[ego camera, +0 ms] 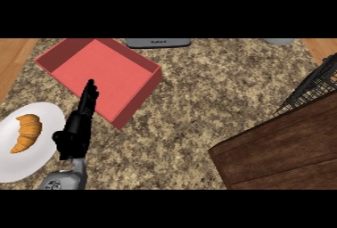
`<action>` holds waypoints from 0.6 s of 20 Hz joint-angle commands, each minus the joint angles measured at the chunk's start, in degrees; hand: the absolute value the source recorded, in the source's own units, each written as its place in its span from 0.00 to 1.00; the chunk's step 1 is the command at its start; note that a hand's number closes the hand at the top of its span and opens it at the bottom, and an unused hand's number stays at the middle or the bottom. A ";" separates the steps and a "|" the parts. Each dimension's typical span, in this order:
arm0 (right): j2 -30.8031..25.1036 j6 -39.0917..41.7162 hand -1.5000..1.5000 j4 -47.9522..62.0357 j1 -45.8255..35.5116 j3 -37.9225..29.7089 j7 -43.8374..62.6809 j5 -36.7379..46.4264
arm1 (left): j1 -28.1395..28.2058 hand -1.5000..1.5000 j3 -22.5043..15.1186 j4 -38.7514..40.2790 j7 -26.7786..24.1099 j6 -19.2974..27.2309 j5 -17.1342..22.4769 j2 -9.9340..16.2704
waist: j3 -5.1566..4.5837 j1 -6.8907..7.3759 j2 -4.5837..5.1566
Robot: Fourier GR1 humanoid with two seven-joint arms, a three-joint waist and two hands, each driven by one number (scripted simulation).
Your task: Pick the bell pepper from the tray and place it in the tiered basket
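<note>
While its fingers are lying straight and pressed together, the left robot hand (84, 107) is hovering over the red tray's (112, 67) near edge, beside a croissant (26, 132) resting on a white plate (20, 167).

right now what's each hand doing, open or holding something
Left hand: open, fingers straight, holding nothing, over the red tray.
Right hand: not in view.

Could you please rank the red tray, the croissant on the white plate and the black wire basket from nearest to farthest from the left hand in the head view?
From the left hand:
1. Red tray, under its fingertips.
2. Golden croissant, to its left, on the white plate.
3. Black wire basket, far right edge.
</note>
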 commanded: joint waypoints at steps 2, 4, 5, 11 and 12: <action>-4.72 3.61 1.00 -6.50 5.61 -14.57 -2.17 -12.75 | -0.42 0.50 2.07 2.59 -2.69 -1.24 1.45 1.37 | -0.88 -0.76 -0.09; -3.89 6.87 1.00 -10.36 6.15 -18.28 -1.38 -17.92 | -0.88 0.50 0.69 0.60 0.44 -0.29 1.00 -0.25 | -0.84 -0.27 -0.19; -3.75 10.56 1.00 -15.14 6.03 -19.13 0.47 -20.55 | -1.51 0.50 1.51 2.09 0.05 -1.51 0.94 1.56 | -0.93 -0.43 -0.14; -11.32 26.75 1.00 -16.03 6.74 -37.58 0.45 -37.33 | -0.35 0.50 -0.25 2.27 -1.84 -0.18 0.16 -0.83 | -0.87 0.46 -0.01; -12.59 28.79 1.00 -14.84 8.27 -41.81 -1.77 -39.64 | -0.76 0.50 -0.74 -0.42 2.33 0.01 -0.55 -0.46 | -0.82 0.30 -0.19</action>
